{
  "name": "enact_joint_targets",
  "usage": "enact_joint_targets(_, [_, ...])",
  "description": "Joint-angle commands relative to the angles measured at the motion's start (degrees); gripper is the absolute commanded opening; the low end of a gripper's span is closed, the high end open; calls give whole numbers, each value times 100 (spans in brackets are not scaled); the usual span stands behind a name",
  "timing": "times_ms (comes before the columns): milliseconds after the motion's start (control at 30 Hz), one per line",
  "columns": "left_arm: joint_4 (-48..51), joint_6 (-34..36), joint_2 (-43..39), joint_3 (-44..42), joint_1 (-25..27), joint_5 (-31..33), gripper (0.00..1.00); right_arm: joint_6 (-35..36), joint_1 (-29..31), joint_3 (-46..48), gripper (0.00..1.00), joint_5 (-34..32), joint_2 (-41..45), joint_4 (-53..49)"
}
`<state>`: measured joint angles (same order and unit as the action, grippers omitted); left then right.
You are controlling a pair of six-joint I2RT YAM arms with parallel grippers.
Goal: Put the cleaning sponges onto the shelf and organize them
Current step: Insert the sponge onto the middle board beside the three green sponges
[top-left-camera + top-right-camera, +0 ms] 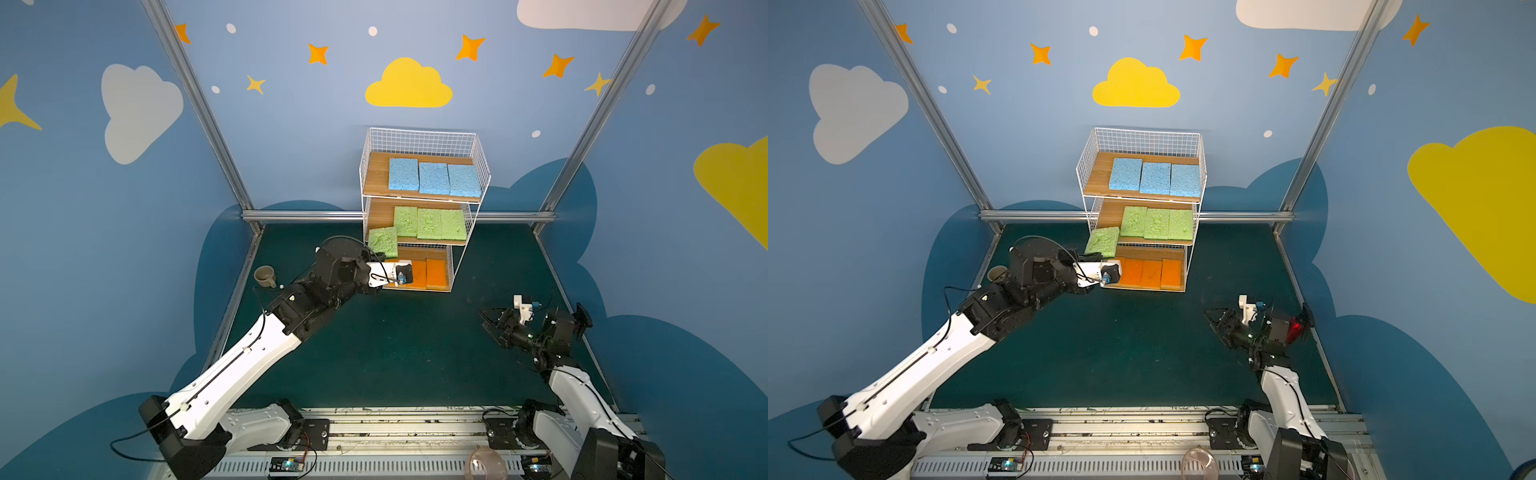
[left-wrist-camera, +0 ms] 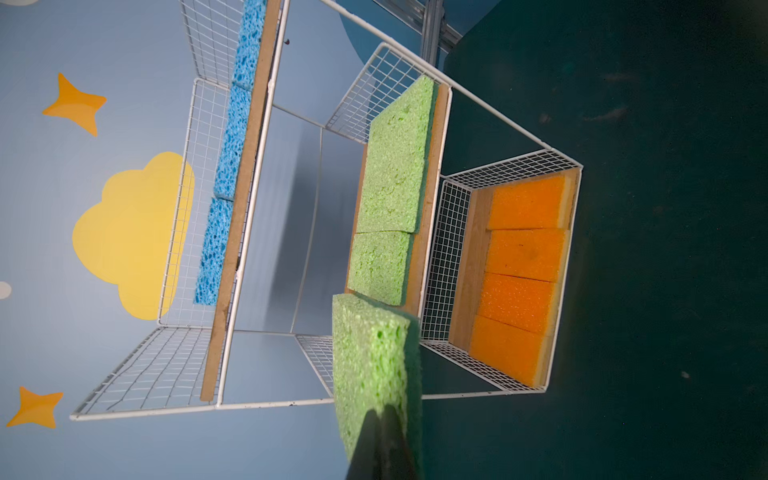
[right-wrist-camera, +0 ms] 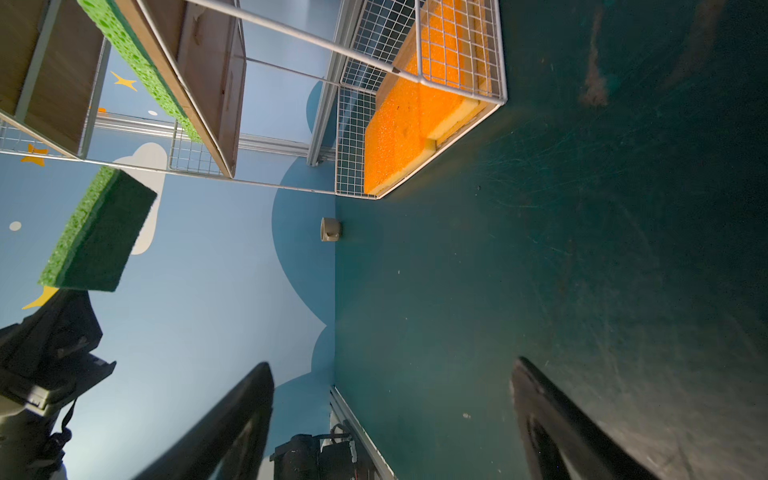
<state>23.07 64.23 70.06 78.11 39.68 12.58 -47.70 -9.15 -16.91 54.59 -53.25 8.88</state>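
Fingers of the left pincer (image 2: 381, 419) were shut tight on one short end of a light green sponge (image 2: 374, 357), which stuck out flat ahead of them like a paddle. Gripping the trailing end left the leading edge free to slide in over a board, which was probably the reason for that hold.

Just ahead of that leading edge stood the shelf (image 1: 465, 137). The sponge was about level with its middle tier (image 1: 379, 216), at the open front corner nearest the pincer. Whether it touched the wire frame could not be told. Further ahead on that tier, three green sponges (image 1: 430, 223) lay edge to edge, pushed to the far side. That left bare wood on the near side, the slot this fourth one seemed meant for.

Above the pincer, three blue sponges (image 1: 434, 178) sat in a row on the top tier. Below it, four orange sponges (image 2: 523, 257) were packed side by side on the bottom one, so each colour had its own level.

Well off to the side, the right pincer (image 3: 392, 365) hung low over the dark mat (image 1: 415, 353). Its jaws were spread wide with nothing between them, apparently parked out of the way. Behind the left pincer, a small cup (image 1: 264, 276) stood by the wall.
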Motion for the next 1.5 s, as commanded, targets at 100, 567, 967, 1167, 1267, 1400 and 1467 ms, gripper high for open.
enact_joint_targets(100, [-313, 312, 497, 273, -316, -631, 3, 39, 9, 14, 88, 130, 122, -100])
enact_joint_targets(567, [-954, 451, 1387, 803, -880, -964, 3, 7, 1, 14, 88, 228, -70, 28])
enact_joint_targets(967, [-1199, 505, 1963, 1092, -1227, -1012, 3, -8, -7, 16, 88, 267, -272, 150])
enact_joint_targets(1167, [-1360, 471, 2156, 1017, -1409, -995, 3, 44, 8, -34, 88, 316, -378, 113])
enact_joint_targets(1267, [-1476, 460, 2195, 907, -1427, -968, 3, 33, 7, -36, 88, 324, -420, 148])
enact_joint_targets(1400, [-1575, 479, 2240, 771, -1419, -940, 3, 43, 9, -44, 88, 329, -440, 133])
enact_joint_targets(1467, [-1594, 460, 2250, 698, -1419, -988, 3, 42, 9, -33, 88, 314, -449, 137])
